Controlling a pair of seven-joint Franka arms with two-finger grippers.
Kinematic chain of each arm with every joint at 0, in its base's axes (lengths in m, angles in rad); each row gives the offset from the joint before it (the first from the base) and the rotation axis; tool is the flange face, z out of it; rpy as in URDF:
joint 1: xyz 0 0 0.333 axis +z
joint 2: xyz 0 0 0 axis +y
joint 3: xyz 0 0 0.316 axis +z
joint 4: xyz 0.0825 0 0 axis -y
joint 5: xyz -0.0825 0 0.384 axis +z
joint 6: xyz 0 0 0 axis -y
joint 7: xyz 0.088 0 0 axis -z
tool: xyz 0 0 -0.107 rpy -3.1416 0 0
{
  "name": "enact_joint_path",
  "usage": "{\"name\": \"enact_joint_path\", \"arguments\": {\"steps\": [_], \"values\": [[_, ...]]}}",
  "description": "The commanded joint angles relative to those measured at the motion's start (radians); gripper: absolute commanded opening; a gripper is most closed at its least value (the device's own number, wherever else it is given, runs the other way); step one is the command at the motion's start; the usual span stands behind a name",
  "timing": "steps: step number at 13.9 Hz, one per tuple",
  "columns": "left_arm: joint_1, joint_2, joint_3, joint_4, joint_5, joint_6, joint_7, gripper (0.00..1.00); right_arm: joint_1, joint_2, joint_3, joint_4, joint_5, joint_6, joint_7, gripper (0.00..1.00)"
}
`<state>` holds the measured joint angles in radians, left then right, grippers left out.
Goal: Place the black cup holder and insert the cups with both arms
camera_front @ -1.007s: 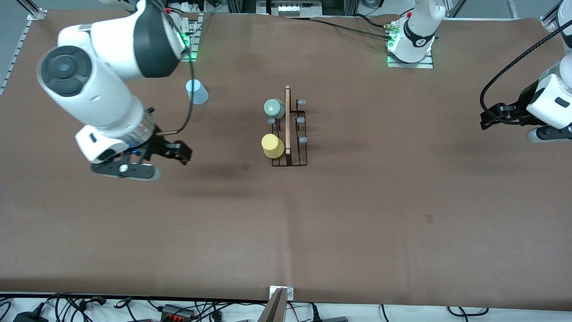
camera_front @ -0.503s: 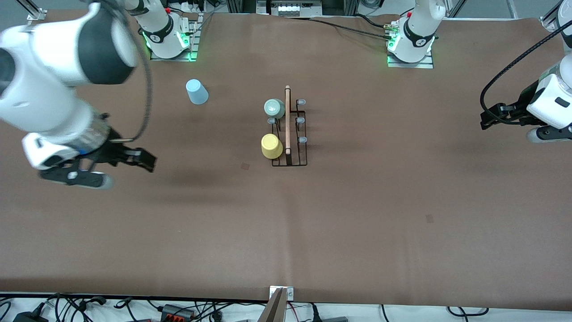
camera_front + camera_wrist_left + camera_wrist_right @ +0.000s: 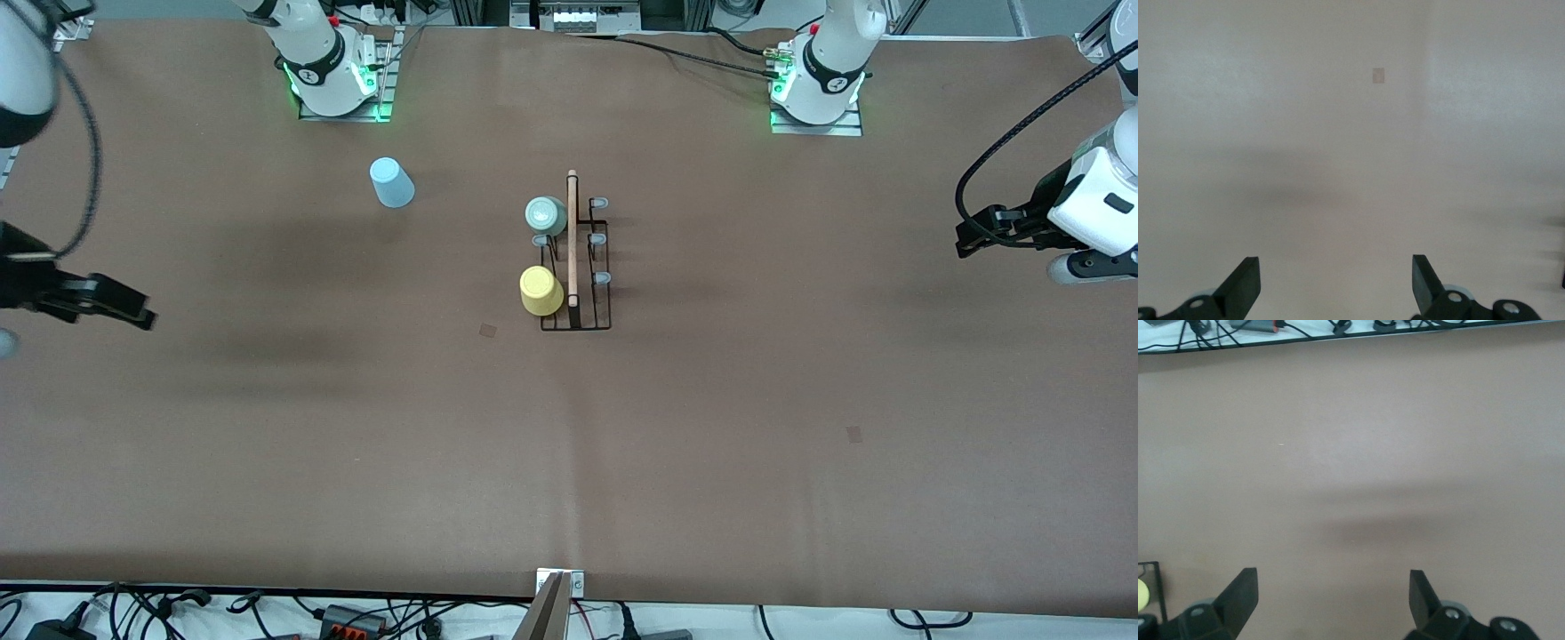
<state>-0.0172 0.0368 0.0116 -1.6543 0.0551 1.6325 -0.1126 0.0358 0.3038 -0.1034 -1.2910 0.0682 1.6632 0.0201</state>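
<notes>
The black cup holder [image 3: 578, 307] stands at the table's middle, its wooden rod handle [image 3: 572, 238] on top. A mint green cup [image 3: 545, 216] and a yellow cup [image 3: 541, 291] sit upside down on pegs on the side toward the right arm. A light blue cup [image 3: 391, 182] stands upside down on the table, near the right arm's base. My right gripper [image 3: 133, 307] is open and empty over the table's right-arm end; its wrist view [image 3: 1333, 593] shows bare table. My left gripper [image 3: 971, 238] is open and empty [image 3: 1336, 280], waiting over the left-arm end.
The arm bases [image 3: 333, 76] [image 3: 818, 84] stand along the table's back edge. Cables [image 3: 178, 613] lie off the front edge. Three pegs [image 3: 597, 240] on the holder's side toward the left arm are bare. A sliver of the yellow cup [image 3: 1141, 593] shows in the right wrist view.
My right arm has swung away from the holder toward its own end of the table, gripper open and empty. The left arm and the cups have not moved.
</notes>
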Motion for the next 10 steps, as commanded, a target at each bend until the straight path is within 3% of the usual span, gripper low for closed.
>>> {"name": "enact_joint_path", "arguments": {"steps": [1, 5, 10], "values": [[0.000, -0.020, 0.005, -0.016, -0.027, 0.007, 0.004, 1.00, -0.059, -0.057, 0.051, -0.076, -0.018, 0.009, -0.029, 1.00], [0.000, -0.020, 0.005, -0.016, -0.027, 0.007, 0.005, 1.00, -0.053, -0.081, 0.071, -0.125, -0.047, 0.027, -0.017, 1.00], [0.000, -0.020, 0.005, -0.016, -0.027, 0.007, 0.004, 1.00, -0.056, -0.231, 0.071, -0.332, -0.065, 0.072, -0.039, 1.00]]}}
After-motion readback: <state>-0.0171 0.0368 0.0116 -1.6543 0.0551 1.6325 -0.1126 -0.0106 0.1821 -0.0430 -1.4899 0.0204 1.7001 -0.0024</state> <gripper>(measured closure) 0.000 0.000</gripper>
